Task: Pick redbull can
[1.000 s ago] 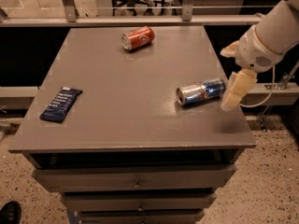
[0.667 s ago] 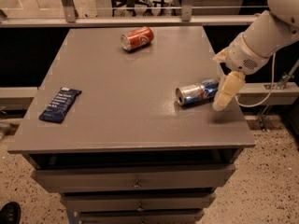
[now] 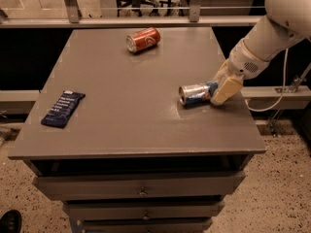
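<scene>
Because the slim silver-blue metal redbull can [image 3: 195,93] lies sideways on the grey surface [image 3: 121,115], the cream pincer [image 3: 220,87] sits low at its blue end; it is about half open and closing.

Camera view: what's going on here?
The robot's gripper is at the right end of the redbull can, which lies on its side on the grey table, not yet lifted. An orange can lies near the far edge and a blue packet near the left edge, both untouched.
</scene>
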You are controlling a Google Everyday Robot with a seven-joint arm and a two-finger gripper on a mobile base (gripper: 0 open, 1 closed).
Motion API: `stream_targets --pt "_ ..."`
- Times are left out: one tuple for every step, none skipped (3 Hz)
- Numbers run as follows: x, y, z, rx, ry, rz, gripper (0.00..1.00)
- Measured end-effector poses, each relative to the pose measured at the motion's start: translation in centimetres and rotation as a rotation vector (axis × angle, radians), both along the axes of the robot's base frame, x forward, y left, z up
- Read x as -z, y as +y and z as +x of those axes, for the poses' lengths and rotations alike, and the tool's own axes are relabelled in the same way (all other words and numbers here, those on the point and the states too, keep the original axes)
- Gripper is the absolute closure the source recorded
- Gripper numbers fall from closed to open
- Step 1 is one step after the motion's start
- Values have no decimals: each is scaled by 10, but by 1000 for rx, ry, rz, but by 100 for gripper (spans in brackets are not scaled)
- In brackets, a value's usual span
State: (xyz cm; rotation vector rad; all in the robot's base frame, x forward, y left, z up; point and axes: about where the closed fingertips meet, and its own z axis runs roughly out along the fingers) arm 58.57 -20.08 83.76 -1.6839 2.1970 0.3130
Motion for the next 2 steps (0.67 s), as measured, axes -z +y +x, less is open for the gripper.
stream_targets --pt "-22 1 2 16 2 28 80" --pt "-50 4 1 20 -24 64 100"
